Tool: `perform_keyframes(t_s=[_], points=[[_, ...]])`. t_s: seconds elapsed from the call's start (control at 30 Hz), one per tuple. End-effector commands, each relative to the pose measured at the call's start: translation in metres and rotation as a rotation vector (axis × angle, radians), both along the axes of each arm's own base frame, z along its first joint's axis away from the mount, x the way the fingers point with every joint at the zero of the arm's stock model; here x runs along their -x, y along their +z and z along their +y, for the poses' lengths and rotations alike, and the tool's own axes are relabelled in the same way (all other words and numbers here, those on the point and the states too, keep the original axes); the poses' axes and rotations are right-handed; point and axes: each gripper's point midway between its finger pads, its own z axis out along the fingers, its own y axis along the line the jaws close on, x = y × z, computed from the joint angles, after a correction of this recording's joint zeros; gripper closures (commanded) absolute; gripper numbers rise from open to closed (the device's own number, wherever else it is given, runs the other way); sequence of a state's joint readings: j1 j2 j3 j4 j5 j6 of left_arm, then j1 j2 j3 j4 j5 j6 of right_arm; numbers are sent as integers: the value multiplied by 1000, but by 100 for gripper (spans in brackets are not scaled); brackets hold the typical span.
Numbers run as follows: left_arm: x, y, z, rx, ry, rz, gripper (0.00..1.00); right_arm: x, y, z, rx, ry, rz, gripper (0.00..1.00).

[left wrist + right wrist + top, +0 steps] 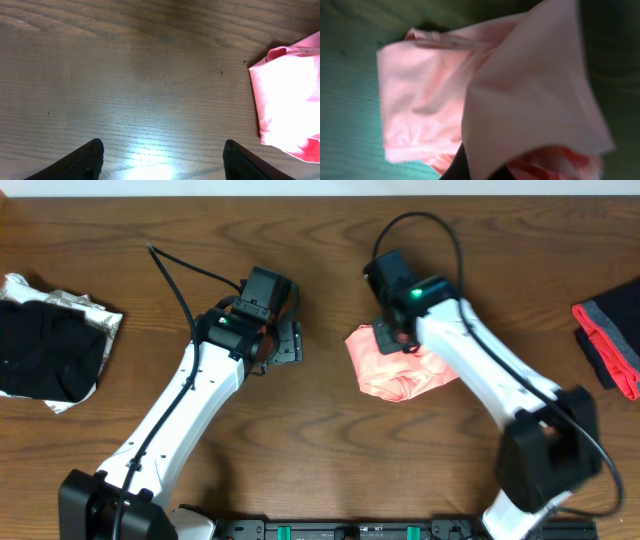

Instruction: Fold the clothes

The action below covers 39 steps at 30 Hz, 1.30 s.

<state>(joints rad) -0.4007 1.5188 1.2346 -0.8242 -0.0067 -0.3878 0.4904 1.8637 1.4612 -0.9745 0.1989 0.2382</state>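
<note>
While the right gripper (393, 340) is pinched fully closed on a fold of the salmon-pink T-shirt (400, 375), the cloth drapes up over its fingers — seemingly raised so that this layer can be carried across the bunched heap, which lies right of centre on the wooden table (320, 230). The left gripper (162, 147) hovers over bare wood just beside the shirt's left edge, jaws spread wide with nothing between them — likely placed to pin or take a corner.
</note>
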Motion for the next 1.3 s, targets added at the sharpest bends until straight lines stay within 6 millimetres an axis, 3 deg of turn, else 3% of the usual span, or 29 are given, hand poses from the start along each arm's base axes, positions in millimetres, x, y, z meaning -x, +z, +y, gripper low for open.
perform_keyframes(t_s=[0.0,0.1,0.37,0.73,1.1,1.27], points=[[2,-3,2,-12,-8,12,23,-3,-24,5,24,-8,37,99],[2,-3,2,-12,-8,12,23,-1,-40,8,40,-1,67,99],[2,-3,2,-12,-8,12,23,0,-40,16,39,24,61,99],[1,-3,2,-11,-8,10,23,-16,10,58,68,155,-139,99],[2,-3,2,-12,-8,11,23,3,-1,104,-86,260,-89,99],[2,-4,3,-17,-7,13,23,5,-1,111,-125,269,-79,99]])
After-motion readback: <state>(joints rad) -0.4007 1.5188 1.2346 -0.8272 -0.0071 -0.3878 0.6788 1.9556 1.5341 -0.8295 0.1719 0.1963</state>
